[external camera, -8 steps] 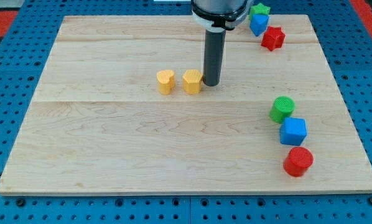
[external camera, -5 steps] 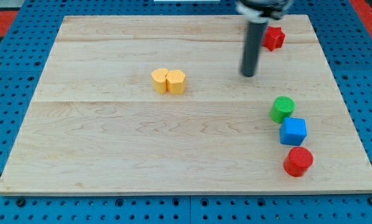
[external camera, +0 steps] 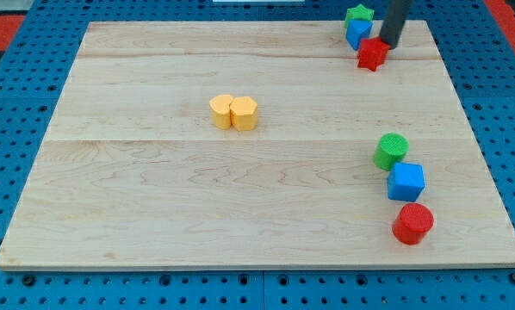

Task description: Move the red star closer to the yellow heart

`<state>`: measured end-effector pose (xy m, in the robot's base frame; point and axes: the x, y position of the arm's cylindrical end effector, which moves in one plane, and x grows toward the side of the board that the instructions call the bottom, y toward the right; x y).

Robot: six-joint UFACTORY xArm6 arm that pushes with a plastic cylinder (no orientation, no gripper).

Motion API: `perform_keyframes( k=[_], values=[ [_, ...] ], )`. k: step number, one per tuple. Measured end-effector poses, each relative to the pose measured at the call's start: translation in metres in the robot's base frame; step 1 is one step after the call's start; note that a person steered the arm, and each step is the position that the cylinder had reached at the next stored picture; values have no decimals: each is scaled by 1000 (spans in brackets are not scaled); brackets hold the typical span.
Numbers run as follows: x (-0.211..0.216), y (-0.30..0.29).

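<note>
My tip [external camera: 388,46] sits near the desk's [external camera: 154,207] far edge, touching the red star [external camera: 372,54] from the star's 2 o'clock side; the dark rod rises out of the view's top. There is no claw on this arm, only the rod, so nothing opens or closes. The red star lies toward the view's top right, with a blue block [external camera: 356,33] just beside it at 11 o'clock and a green star [external camera: 358,14] beyond that, against the blue one. The yellow heart [external camera: 220,112] rests left of the desk's middle, well apart from the red star at roughly its 8 o'clock, and touches a yellow hexagon [external camera: 245,113] at its 3 o'clock. Toward the view's lower right stand a green cylinder [external camera: 391,151], a blue cube [external camera: 406,182] and a red cylinder [external camera: 412,224], running down toward 6 o'clock.
</note>
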<state>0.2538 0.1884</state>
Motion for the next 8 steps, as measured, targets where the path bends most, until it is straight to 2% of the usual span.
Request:
perform_keyframes(
  k=[3, 5, 7, 8],
  values=[
    [44, -31],
    [63, -53],
    [80, -100],
    [90, -100]
  ],
)
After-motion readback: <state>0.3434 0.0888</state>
